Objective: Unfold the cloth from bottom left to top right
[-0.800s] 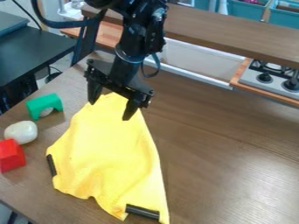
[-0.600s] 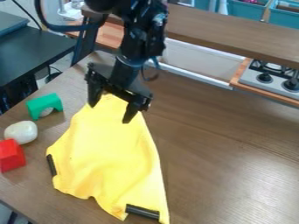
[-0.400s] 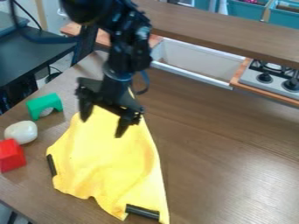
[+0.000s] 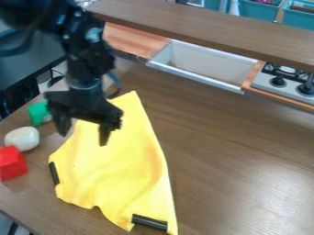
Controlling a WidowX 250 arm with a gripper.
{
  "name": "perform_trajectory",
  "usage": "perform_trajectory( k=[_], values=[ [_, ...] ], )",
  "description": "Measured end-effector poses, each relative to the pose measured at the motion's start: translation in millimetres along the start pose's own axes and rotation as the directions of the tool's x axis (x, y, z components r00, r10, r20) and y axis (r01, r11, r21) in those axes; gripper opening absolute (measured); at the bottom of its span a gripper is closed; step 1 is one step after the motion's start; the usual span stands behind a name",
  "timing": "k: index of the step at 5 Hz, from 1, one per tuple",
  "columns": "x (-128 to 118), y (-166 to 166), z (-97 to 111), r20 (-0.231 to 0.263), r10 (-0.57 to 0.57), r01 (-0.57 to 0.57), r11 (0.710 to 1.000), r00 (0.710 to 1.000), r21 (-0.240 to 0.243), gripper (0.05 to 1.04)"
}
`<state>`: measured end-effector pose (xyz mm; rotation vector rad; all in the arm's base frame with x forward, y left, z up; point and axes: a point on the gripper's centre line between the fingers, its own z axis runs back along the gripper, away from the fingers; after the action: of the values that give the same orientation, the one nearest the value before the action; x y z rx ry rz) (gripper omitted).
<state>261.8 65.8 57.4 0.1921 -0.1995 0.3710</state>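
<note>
Fingers apart, the black two-finger gripper [image 4: 84, 131] partly hides the yellow fabric cloth [image 4: 116, 170] and, left of it, the green arched block [image 4: 36, 113]!

I see the yellow cloth [image 4: 122, 165] mostly spread on the counter [image 4: 227, 160] toward my seven o'clock, rippled, tapering toward twelve, dark strips [image 4: 149, 222] at its nine and five.
</note>
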Motion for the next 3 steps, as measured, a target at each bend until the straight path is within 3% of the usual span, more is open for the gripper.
perform_trajectory(
  k=[2, 3],
  values=[
    [-15.4, 18.7, -24.8, 0.023, 0.141, -0.137, 0.985, 0.990, -0.107, 1.001],
    [-30.3, 29.1, -34.7, -0.004, 0.213, -0.211, 0.967, 0.977, -0.143, 1.001]
  ],
)
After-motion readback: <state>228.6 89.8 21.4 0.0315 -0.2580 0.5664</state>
